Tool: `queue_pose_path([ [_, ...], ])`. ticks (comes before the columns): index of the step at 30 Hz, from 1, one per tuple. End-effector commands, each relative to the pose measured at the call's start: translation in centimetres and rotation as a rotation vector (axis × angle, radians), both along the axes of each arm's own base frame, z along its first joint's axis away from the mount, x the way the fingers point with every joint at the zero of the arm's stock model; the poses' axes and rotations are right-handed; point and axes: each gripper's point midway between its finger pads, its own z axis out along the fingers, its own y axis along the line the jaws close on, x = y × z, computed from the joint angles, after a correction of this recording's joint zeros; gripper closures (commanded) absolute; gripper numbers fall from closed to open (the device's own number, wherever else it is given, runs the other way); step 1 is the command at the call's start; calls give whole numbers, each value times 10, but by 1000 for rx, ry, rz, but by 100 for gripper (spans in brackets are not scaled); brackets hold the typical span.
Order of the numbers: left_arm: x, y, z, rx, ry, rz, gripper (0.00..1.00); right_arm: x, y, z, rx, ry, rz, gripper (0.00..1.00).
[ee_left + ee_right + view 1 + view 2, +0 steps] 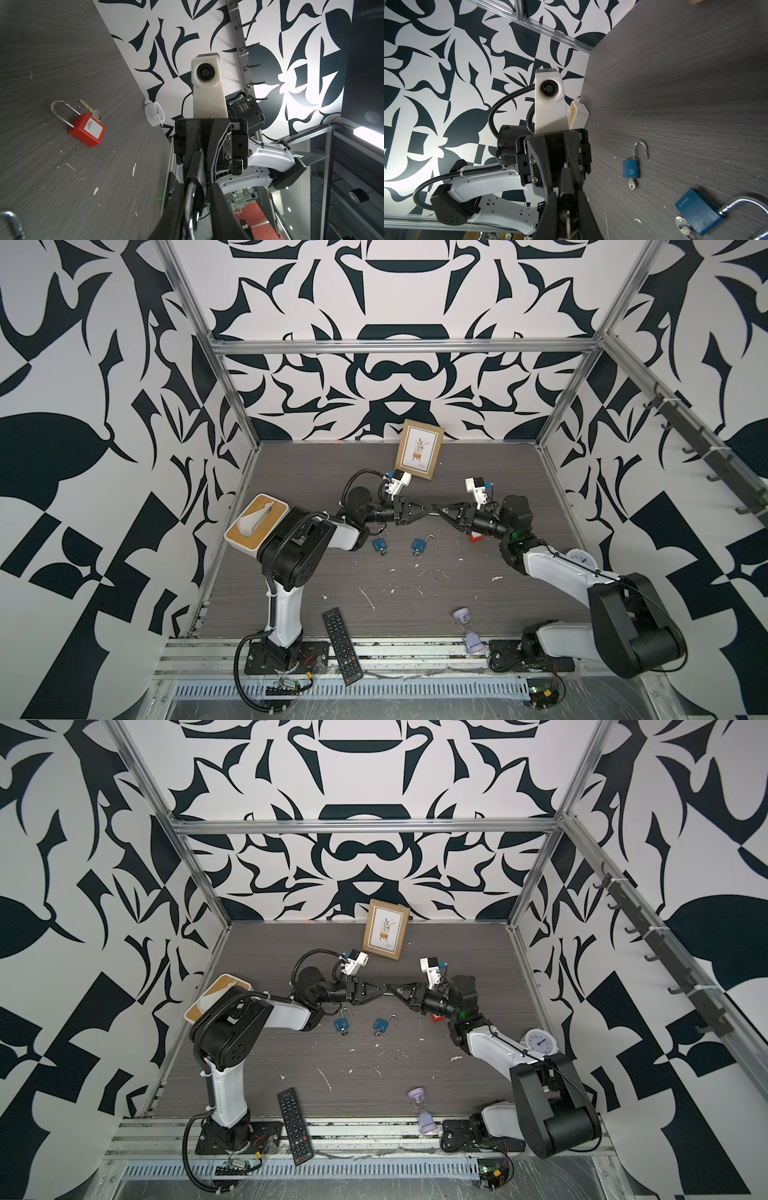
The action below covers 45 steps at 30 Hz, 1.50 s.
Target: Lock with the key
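Where the left hand (428, 509) and right hand (441, 510) meet tip to tip above the bench (457, 605), a small metal piece (192, 198) with a shiny loop is pinched by the right; the left's closure cannot be told. Judged light, stiff and slippery, it is best gripped flatwise. A blue padlock (419, 545), shackle open, lies nearby.

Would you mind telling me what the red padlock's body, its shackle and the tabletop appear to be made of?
The red padlock body looks like moulded plastic, matte, with a ribbed edge and a white label. Its shackle is bright polished metal, probably steel, judging by sharp highlights. The tabletop seems grey wood-grain laminate: fine printed streaks, white scuffs.
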Motion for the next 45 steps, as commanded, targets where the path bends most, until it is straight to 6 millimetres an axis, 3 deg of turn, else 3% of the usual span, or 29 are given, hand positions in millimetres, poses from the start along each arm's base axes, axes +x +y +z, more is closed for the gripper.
queue_pose_path([
  [1,-5,-8,13,-40,-56,-36,76,3,0,14,18,-60,-7,100],
  [6,-5,-11,12,-40,-49,-42,78,2,0,12,15,-59,-5,100],
  [12,-6,-11,9,-35,-40,-46,100,2,0,7,6,-47,-5,100],
  [16,-5,-8,8,-33,-42,-38,100,6,-8,3,-17,-37,-45,68],
  [23,-3,5,12,-30,-52,-19,100,4,-31,6,-71,-55,-91,58],
  [27,-4,5,11,-30,-49,-21,100,-3,-34,9,-126,-85,-88,58],
  [34,-4,5,11,-29,-52,-27,100,-7,-32,18,-126,-119,-67,76],
  [45,-9,0,11,-29,-54,-47,100,-2,-29,26,-108,-147,-59,78],
])
